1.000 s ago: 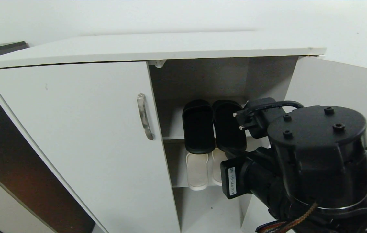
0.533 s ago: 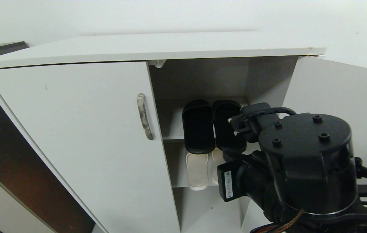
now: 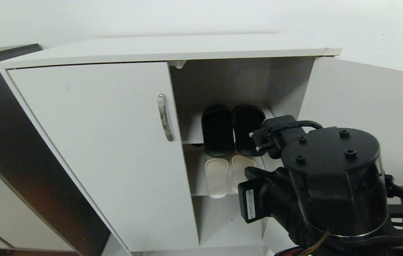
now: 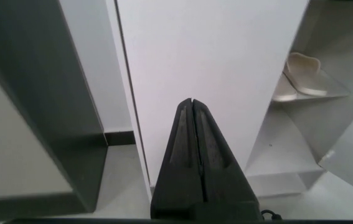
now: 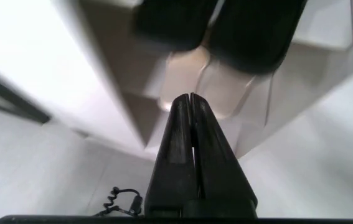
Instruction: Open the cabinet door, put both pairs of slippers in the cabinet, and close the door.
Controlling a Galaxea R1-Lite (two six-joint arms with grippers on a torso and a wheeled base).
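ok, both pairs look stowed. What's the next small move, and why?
Probably swing the right pincer around behind the open right door to start pushing it shut. Inside the cabinet, the black slippers lie one level above the white slippers. The right pincer and the left pincer are both shut and empty, so only closing seems left.
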